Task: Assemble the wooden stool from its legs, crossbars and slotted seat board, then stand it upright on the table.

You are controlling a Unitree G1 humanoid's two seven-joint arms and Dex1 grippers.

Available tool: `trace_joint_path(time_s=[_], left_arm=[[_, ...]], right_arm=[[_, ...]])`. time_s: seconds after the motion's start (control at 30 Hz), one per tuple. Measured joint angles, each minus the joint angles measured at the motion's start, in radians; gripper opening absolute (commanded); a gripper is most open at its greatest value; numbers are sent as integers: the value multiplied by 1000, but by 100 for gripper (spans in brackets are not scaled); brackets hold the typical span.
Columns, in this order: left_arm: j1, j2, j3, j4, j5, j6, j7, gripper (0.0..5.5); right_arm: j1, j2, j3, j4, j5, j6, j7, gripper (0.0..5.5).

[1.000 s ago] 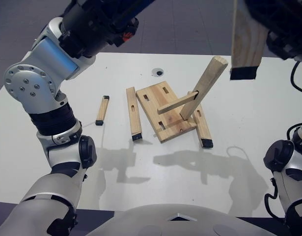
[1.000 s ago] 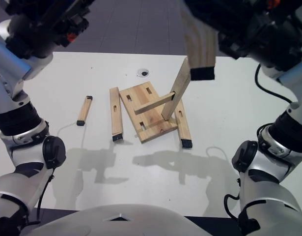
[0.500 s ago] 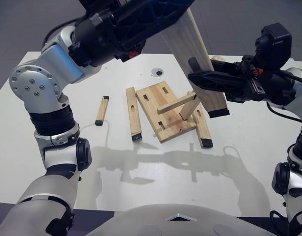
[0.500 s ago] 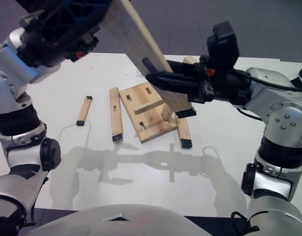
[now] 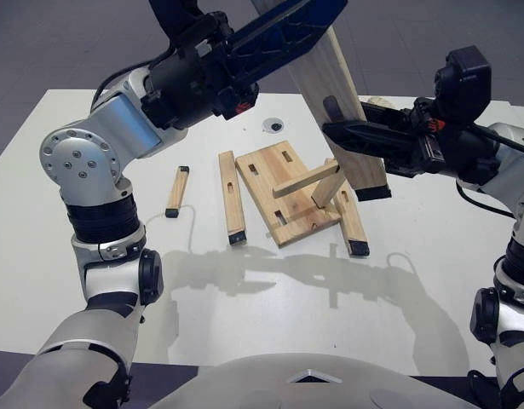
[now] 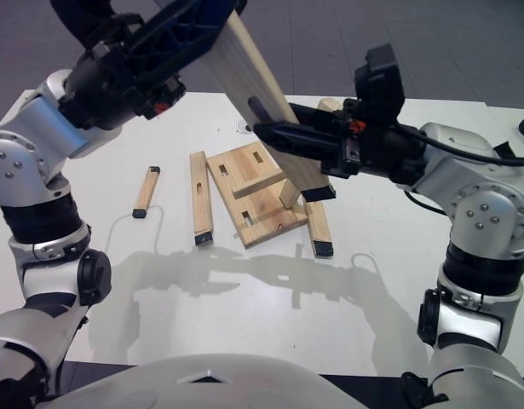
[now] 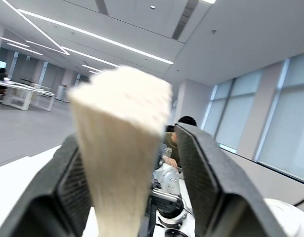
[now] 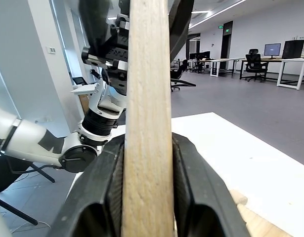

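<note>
While left gripper (image 7: 127,136) closes around leg and right gripper (image 8: 148,140) clamps it (image 5: 325,64): white table (image 5: 270,315), grey floor (image 5: 66,43).

We hold both arms raised, forearms angled inward toward each other. Our left gripper (image 5: 297,24) closes around the upper end of a leg (image 5: 330,75). Our right gripper (image 5: 345,129) grips it lower down, fingers seemingly pressed against both faces.

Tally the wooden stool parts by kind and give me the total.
Legs: 4 (held leg, tilted leg, two lying flat)
Crossbars: 2 (one loose, one fitted to the tilted leg)
Seat board: 1
Total: 7
</note>
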Motion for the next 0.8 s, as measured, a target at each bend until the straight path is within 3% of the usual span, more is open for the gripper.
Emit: trace_joint_path(time_s=[0.1,0.4,0.8], left_arm=[[13,-1,-3,-1,8,-5,3,149],[30,-1,-11,-21,50,-36,-16,143],[88,-2,-23,-32,119,-62,-14,112]], right_arm=[[3,4,10,3,-10,-8,-2,104],[4,18,25,29,-8,-13,5,104],[4,29,52,70,-87,-41,-33,324]])
